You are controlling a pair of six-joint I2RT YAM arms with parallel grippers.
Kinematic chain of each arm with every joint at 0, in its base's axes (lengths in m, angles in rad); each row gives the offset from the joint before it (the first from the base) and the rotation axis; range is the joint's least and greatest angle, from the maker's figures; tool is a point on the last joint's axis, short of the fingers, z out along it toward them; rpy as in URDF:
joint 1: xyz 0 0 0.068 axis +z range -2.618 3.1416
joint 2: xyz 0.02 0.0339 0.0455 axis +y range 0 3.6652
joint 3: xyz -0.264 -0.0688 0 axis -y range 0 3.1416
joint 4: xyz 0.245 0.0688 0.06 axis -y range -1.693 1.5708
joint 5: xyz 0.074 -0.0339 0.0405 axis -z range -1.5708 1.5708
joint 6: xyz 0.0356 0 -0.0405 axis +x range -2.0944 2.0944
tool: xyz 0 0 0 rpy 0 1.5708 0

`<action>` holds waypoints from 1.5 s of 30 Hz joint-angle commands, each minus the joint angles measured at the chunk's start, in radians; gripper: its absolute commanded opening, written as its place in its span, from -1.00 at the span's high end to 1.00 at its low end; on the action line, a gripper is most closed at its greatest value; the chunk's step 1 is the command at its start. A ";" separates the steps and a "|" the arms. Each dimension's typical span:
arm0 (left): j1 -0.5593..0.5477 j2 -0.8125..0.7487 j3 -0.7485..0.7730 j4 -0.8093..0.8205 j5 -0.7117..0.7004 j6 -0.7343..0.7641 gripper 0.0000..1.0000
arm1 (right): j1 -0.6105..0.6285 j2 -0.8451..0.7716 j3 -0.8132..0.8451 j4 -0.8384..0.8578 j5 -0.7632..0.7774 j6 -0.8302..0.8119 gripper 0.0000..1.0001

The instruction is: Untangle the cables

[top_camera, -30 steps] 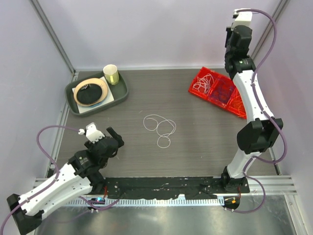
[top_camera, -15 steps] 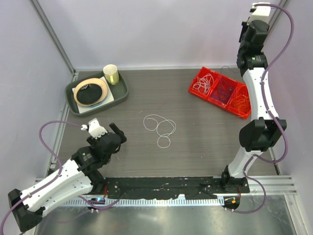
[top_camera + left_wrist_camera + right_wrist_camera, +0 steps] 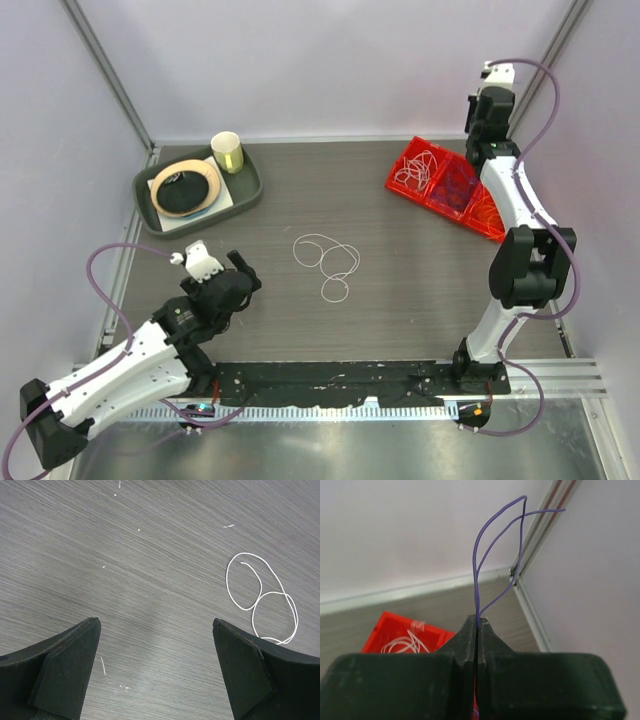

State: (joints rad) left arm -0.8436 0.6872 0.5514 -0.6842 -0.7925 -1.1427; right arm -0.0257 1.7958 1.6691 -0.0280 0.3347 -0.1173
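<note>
A white cable lies in loose loops on the table's middle; it also shows in the left wrist view, ahead and to the right of the fingers. My left gripper is open and empty, low over bare table, left of the white cable. My right gripper is raised over the back right corner, shut on a thin purple cable that loops up from its closed tips. A red bin below it holds white, purple and orange-red cables in separate compartments.
A dark green tray at the back left holds a plate with a dark disc and a pale yellow cup. The enclosure walls and metal rails bound the table. The red bin's corner shows in the right wrist view.
My right arm swung up and to the right, then came back down and left with the purple cable. My left gripper crept slightly forward. The white cable has not moved.
</note>
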 commanded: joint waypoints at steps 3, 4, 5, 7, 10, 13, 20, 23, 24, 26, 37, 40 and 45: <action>0.001 -0.021 0.024 0.025 -0.033 -0.003 -1.00 | 0.001 -0.056 -0.149 0.155 0.023 0.085 0.98; 0.001 -0.026 0.022 0.026 -0.033 -0.005 -0.99 | 0.000 -0.058 -0.173 0.172 0.017 0.096 0.98; 0.001 -0.028 0.018 0.028 -0.031 -0.005 -0.99 | 0.000 -0.059 -0.193 0.195 0.004 0.113 0.99; 0.001 -0.037 0.018 0.029 -0.028 -0.005 -1.00 | 0.000 -0.041 -0.219 0.189 -0.017 0.139 0.99; 0.001 -0.041 0.016 0.023 -0.024 -0.005 -1.00 | 0.000 0.002 -0.224 0.162 -0.022 0.201 0.99; 0.001 -0.044 0.008 0.023 -0.022 -0.008 -0.99 | 0.000 0.039 -0.238 0.131 -0.025 0.286 0.99; 0.001 -0.061 0.001 0.017 -0.027 -0.005 -1.00 | 0.000 0.099 -0.284 0.119 -0.036 0.439 0.98; 0.001 -0.075 -0.007 0.011 -0.033 -0.005 -0.99 | 0.000 0.117 -0.296 0.105 -0.054 0.479 0.98; 0.003 -0.080 -0.010 0.011 -0.034 -0.005 -0.99 | 0.000 0.120 -0.298 0.099 -0.057 0.495 0.98; 0.001 -0.090 -0.016 0.011 -0.036 -0.005 -1.00 | 0.000 0.123 -0.304 0.079 -0.065 0.533 0.98; 0.001 -0.091 -0.024 0.012 -0.013 0.000 -0.99 | -0.003 0.158 -0.351 0.034 -0.023 0.653 0.98; 0.003 -0.090 -0.022 0.014 -0.005 0.001 -0.99 | -0.006 0.184 -0.341 -0.012 -0.029 0.679 0.98; 0.001 -0.101 -0.022 0.006 -0.007 0.003 -1.00 | -0.008 0.171 -0.335 -0.021 -0.037 0.676 0.98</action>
State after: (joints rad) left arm -0.8436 0.5953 0.5323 -0.6861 -0.7815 -1.1435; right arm -0.0284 1.9827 1.3170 -0.0406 0.2855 0.5339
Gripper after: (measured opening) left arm 0.996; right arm 0.041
